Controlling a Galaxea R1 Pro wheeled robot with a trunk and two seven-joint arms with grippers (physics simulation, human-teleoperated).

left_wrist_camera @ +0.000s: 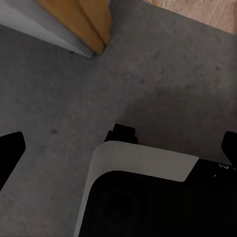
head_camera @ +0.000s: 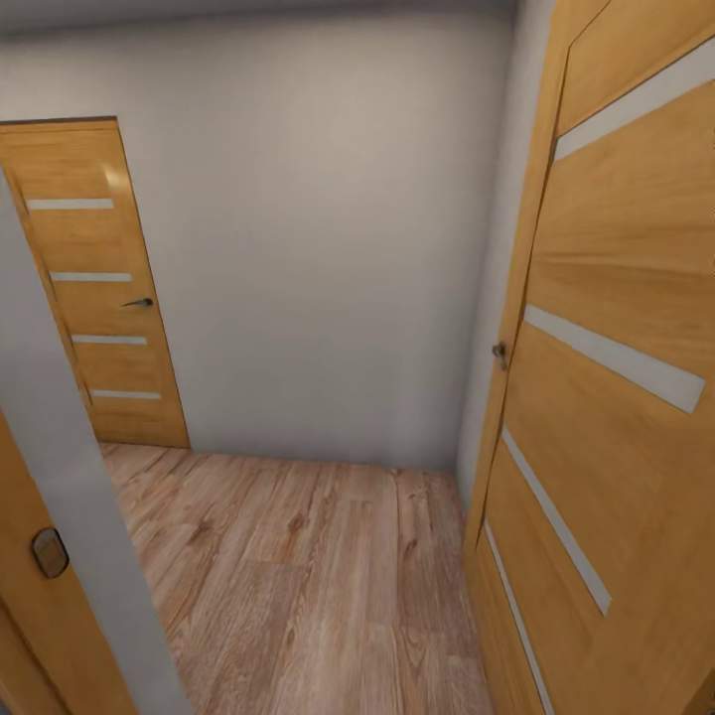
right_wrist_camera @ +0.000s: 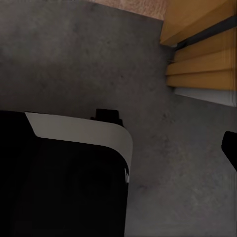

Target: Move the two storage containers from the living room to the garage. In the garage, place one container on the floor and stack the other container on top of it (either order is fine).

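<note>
Head view, wood plank hallway (head_camera: 298, 586), two orange-brown doors (head_camera: 99, 288) (containers unseen)

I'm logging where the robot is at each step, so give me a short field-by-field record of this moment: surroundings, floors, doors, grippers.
surroundings: small hallway with a plain white-grey wall ahead
hallway floor: light wood plank floor
floor under the arms: dark grey speckled concrete floor
doors: closed orange-brown wooden door with pale stripes at left; open orange-brown wooden door at right
left gripper: fingers spread, nothing between them
right gripper: one finger in view, state unclear
robot base: black and white body below the arms
</note>
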